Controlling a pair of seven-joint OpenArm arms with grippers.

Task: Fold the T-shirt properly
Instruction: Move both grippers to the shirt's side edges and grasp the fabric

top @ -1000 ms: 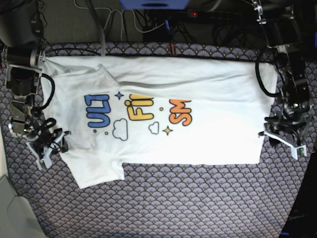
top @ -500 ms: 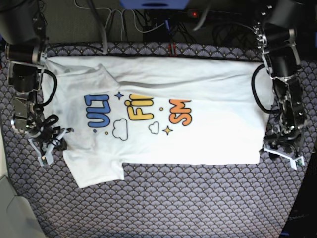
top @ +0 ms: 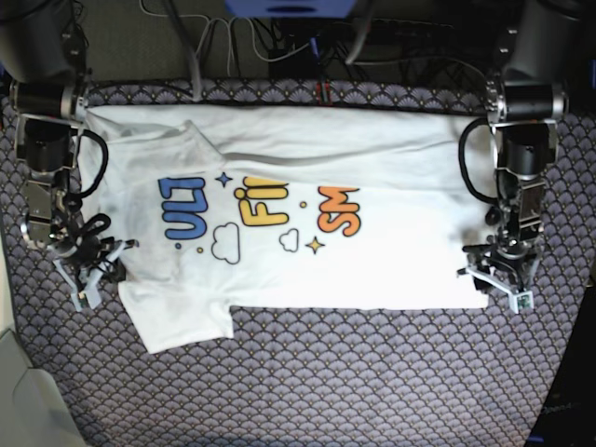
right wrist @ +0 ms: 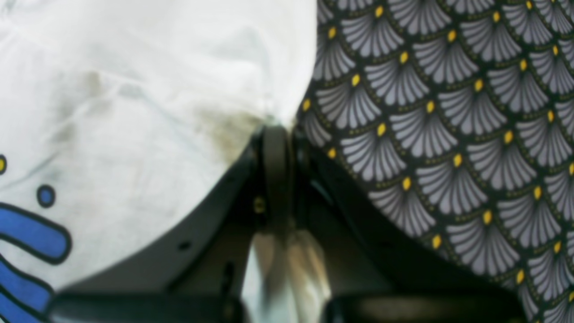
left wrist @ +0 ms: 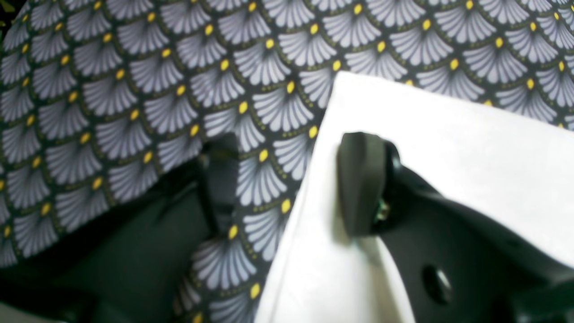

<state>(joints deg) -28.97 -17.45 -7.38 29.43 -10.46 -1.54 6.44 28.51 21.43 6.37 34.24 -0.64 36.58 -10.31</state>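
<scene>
The white T-shirt (top: pixel 372 270) lies folded lengthwise on the table, print (top: pixel 256 209) up and cut off by the fold, one sleeve (top: pixel 177 321) sticking out at the front left. In the right wrist view my right gripper (right wrist: pixel 278 134) is shut on the T-shirt's (right wrist: pixel 157 89) edge, with white cloth between its jaws; in the base view it (top: pixel 93 270) is at the shirt's left edge. My left gripper (left wrist: pixel 291 179) is open astride the shirt's (left wrist: pixel 448 134) front right corner, one finger (left wrist: pixel 361 179) over the cloth. In the base view it (top: pixel 498 279) is at that corner.
A dark tablecloth with a grey fan pattern (top: pixel 372 372) covers the table. Cables (top: pixel 279 47) run along the back edge. A grey surface (top: pixel 19 391) borders the front left. Both arm bases (top: pixel 526 102) stand at the back corners.
My left arm has swung inward, bringing its gripper from beside the shirt onto the front right corner. My right gripper has shifted slightly at the left edge.
</scene>
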